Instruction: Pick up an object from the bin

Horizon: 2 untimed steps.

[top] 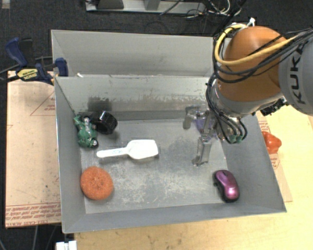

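My gripper [195,139] hangs over the bin's right-middle floor, below the orange-covered wrist. Its two grey fingers stand apart, open, and I see a bluish-purple thing between them. One fingertip [200,160] is low, near the bare metal floor. A purple computer mouse [227,185] lies down and to the right of the gripper near the front right corner. To the gripper's left, a white plastic scoop [130,150] lies flat in the middle of the bin with its handle pointing left.
At the back left, a green toy [85,132] lies beside a black roundish thing [105,122]. A round orange scrubber [96,182] sits at the front left. A small orange-red thing [271,142] rests by the right wall's top.
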{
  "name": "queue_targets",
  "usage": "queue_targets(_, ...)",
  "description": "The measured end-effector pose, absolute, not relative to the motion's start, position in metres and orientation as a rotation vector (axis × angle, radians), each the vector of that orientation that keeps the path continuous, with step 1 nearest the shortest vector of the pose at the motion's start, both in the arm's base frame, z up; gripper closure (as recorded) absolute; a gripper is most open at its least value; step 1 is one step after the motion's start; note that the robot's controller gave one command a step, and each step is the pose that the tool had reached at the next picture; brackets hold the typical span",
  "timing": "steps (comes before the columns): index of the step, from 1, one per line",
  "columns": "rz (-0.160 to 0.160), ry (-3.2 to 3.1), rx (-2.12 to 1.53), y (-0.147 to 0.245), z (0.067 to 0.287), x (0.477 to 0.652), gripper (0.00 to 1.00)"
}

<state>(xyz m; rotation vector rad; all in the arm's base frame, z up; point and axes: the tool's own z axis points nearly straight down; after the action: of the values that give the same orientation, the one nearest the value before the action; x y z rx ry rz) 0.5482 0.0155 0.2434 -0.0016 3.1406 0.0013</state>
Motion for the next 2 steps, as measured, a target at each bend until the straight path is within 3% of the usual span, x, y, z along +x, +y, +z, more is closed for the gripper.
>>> queue_targets(1,0.001,3.136,-0.054,0.04,0.197,0.541,0.0)
queue_targets(2,0.001,3.142,-0.079,0.048,0.182,0.539,0.0)
